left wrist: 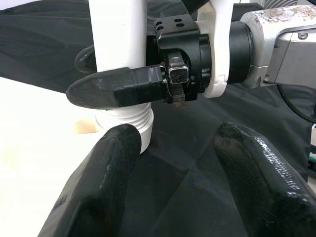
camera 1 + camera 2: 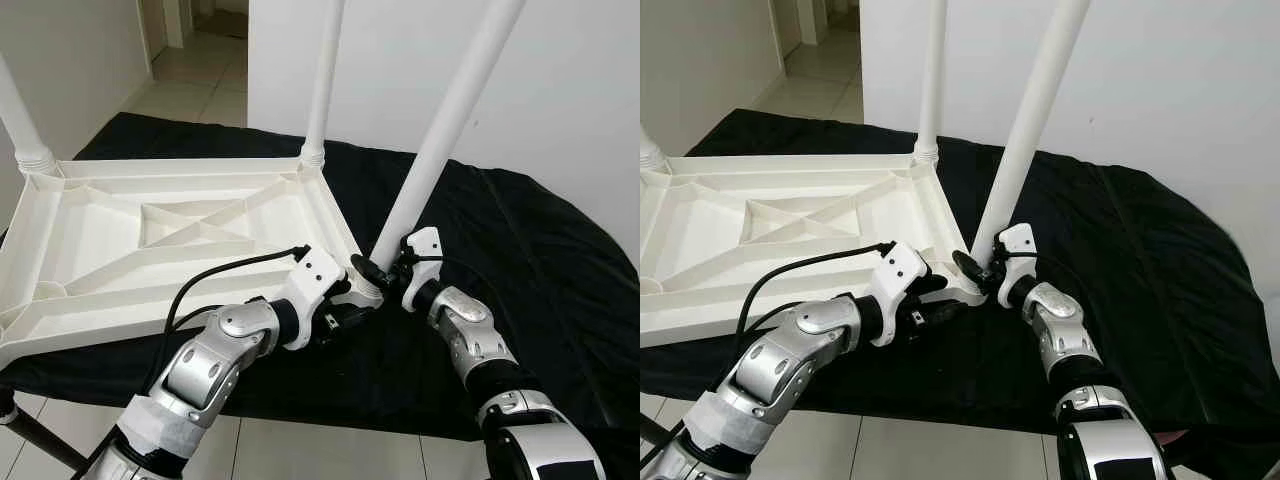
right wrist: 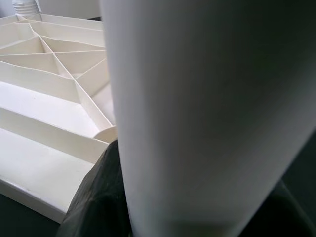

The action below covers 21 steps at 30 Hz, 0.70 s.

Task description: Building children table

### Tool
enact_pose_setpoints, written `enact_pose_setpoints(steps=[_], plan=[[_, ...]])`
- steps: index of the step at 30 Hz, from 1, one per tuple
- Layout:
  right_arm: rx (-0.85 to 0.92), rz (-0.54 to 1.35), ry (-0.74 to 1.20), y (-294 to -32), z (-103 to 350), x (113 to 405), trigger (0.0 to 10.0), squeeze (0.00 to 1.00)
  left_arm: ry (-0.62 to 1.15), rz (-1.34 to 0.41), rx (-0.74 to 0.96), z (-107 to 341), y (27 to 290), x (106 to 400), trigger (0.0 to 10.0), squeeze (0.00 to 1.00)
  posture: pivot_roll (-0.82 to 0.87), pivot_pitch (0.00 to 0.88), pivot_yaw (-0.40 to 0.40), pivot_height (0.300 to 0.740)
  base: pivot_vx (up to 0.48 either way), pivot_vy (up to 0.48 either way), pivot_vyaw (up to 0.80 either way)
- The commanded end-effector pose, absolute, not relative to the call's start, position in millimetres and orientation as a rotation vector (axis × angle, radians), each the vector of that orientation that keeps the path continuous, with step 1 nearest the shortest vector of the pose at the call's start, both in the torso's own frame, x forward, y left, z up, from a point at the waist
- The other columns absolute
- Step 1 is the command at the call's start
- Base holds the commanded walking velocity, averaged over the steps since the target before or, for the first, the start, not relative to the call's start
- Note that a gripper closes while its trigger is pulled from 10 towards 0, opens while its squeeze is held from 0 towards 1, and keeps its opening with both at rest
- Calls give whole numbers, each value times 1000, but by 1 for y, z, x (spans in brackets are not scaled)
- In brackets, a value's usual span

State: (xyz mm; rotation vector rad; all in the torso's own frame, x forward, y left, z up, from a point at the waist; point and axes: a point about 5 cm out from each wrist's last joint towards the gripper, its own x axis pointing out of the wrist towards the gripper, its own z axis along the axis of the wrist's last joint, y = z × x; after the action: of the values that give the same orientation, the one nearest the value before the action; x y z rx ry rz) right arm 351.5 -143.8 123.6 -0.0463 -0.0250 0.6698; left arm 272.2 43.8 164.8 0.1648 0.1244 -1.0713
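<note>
- Nearest you in the left eye view, both arms meet at the near corner of the tabletop (image 2: 150, 235), which lies underside up on a black cloth (image 2: 520, 260). Your right gripper (image 2: 378, 272) is clamped round the foot of a leg (image 2: 445, 130) that leans away from the tabletop; two more legs stand in the far corners.
- Right eye view: your left gripper (image 2: 940, 298) sits just beside that near corner, in front of the tabletop's edge, gripping nothing.
- Left wrist view: its two fingers (image 1: 98, 197) are spread apart and empty, and the leg's threaded end (image 1: 126, 123) rests at the corner socket.
- Right wrist view: the leg fills the grasp, with the tabletop's ribs behind it.
- You look to be seating the third leg. Next, I'd bring it upright over the socket and turn it in, steadying the tabletop with your left.
</note>
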Motion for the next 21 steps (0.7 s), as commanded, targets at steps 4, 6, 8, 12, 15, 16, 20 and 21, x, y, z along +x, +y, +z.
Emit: enact_pose_setpoints(steps=[4,6,8,12,15,16,20,21], plan=[[-42,612,56,-146,104,347,10000,0,123,-1121,167,167,39,269,10000,0,44,0,-100,740,0,0,0],[-47,557,67,-148,103,349,10000,0,123,-1124,167,167,39,269,10000,0,44,0,-100,740,0,0,0],[-49,520,74,-149,102,350,10000,0,123,-1125,167,167,39,269,10000,0,44,0,-100,740,0,0,0],[-40,421,59,-149,103,350,10000,0,124,-1129,166,167,38,268,10000,0,41,0,-102,740,0,0,0],[-9,332,74,-148,100,351,10000,0,125,-1131,167,166,37,268,10000,0,40,0,-104,740,0,0,0],[14,280,86,-147,99,351,10000,0,125,-1133,167,165,37,268,10000,0,38,0,-106,740,0,0,0],[41,199,89,-143,99,350,10000,0,126,-1136,167,165,36,267,10000,0,37,0,-107,740,0,0,0],[47,166,84,-141,100,350,10000,0,126,-1137,167,165,36,267,10000,0,37,0,-107,740,0,0,0]])
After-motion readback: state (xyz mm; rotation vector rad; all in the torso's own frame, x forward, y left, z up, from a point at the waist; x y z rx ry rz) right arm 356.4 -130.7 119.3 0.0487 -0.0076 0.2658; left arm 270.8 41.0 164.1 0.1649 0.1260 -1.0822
